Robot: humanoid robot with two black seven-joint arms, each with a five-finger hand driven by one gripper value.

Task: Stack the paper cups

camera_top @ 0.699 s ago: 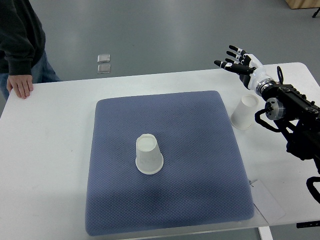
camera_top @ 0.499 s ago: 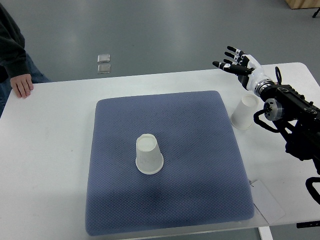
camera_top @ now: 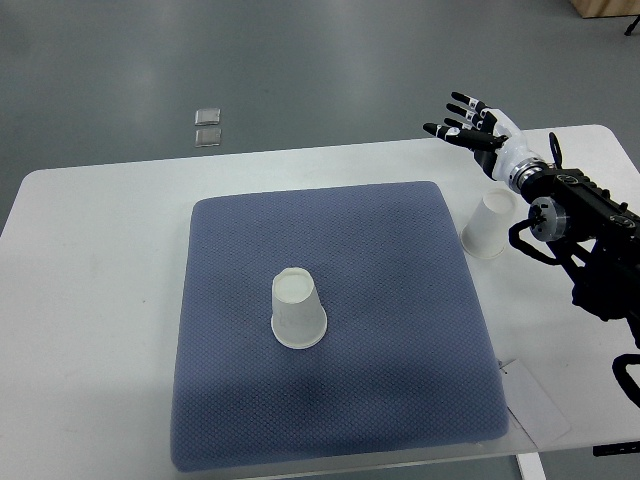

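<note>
Grey floor across the upper part of the frame, with two small square metal plates (camera_top: 208, 127) lying side by side, one above the other, at upper left of centre. Below that, a white surface (camera_top: 90, 300) filling the rest of the view, covered in the middle by a blue-grey padded mat (camera_top: 400, 330).

Near the mat's centre, slightly left: one white paper cup (camera_top: 297, 311) standing upside down, base up, wide rim on the fabric. At the right, just off the mat's right edge on the bare surface: a second white paper cup (camera_top: 488, 225), also inverted and leaning a little, close under the black forearm. Well apart, these two cups, and unstacked.

Entering from the right edge: black right arm (camera_top: 590, 235) with cables, ending in the right hand (camera_top: 470, 125) at the upper right, over the surface's far edge. Fingers (camera_top: 450, 126) spread wide and pointing left, holding nothing, clear of the nearby cup.

At the lower right corner, a pale sheet of paper (camera_top: 535, 400) lying flat on the surface beside the mat.
</note>
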